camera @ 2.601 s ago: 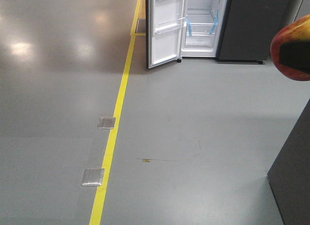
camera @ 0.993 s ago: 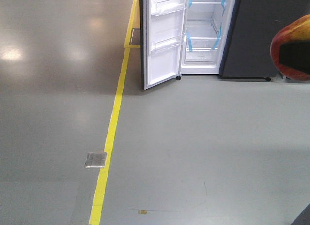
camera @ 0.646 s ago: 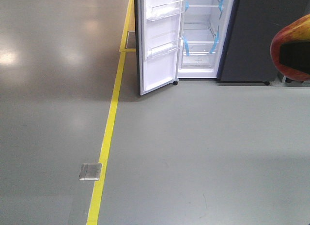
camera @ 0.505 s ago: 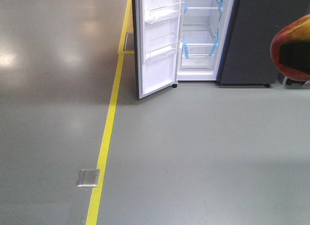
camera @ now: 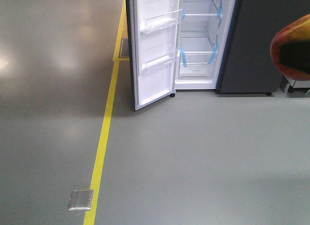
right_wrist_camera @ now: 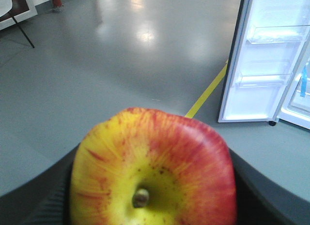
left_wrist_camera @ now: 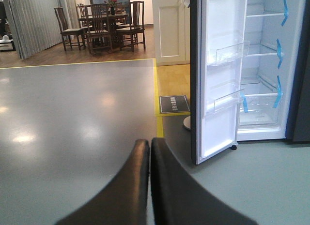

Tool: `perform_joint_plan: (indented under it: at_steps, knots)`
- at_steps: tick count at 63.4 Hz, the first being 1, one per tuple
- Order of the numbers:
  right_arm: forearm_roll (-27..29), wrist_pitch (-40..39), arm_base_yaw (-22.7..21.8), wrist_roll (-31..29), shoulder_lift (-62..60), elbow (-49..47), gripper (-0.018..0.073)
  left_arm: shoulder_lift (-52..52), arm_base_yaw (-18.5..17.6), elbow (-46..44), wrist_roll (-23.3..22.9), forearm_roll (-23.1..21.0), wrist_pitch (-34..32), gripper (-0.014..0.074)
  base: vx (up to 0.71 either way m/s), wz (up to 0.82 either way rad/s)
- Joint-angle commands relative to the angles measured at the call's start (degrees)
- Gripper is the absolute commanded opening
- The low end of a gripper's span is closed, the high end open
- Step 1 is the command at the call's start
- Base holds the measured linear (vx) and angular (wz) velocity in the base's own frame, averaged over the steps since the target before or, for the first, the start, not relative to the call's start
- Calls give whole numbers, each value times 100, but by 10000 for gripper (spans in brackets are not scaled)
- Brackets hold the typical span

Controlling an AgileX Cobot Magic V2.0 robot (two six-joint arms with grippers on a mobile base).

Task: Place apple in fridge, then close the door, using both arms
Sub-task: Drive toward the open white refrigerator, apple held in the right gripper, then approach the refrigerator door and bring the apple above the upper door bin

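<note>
Over at the far side of the grey floor (camera: 203, 152), the fridge (camera: 201, 46) stood wide open. It was white inside, with white shelves and blue tape strips (camera: 182, 54) on the shelf fronts. Its door (camera: 154, 55) hung out to the left of the opening with the white inner side facing us and two clear bins (camera: 160, 21) on it. The door's bottom corner sat near the yellow line (camera: 99, 152) running along the floor. A dark grey unit (camera: 261, 41) stood right beside the fridge on the right; we couldn't tell if the two touched.

We had the apple (right_wrist_camera: 155, 167) in the right gripper (right_wrist_camera: 157, 191), well apart from the fridge. It was stem end toward the wrist camera, yellow around the dimple and red further out. The gripper was clamped on it, and its dark fingers (right_wrist_camera: 43, 201) showed on both sides of the fruit. From the front view only a red slice of it peeked in at the right edge.

The left gripper (left_wrist_camera: 149, 147) was closed with nothing in it, the two fingertips (left_wrist_camera: 140, 152) pressed flat together and pointing toward the open door.

Near the bottom edge of the front view, a metal plate (camera: 80, 200) lay in the floor right up against the yellow line. Way back in the left wrist view we could see a dining table (left_wrist_camera: 104, 17) with chairs (left_wrist_camera: 65, 24), and a dark mat (left_wrist_camera: 174, 104) lay just left of the door.
</note>
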Motion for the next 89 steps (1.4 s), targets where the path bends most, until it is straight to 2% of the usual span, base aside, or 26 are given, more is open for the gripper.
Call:
perform_joint_plan:
  at_steps: [1,89]
  knots:
    - [283,-346,-12,-31,-44,-133,-6,-80,3,123,-40,-49,-443,-6,27,-4]
    - [283,-346,-12,-31,-44,-133,-6,-80,3,123,-40,-49,-443,-6,24,-1]
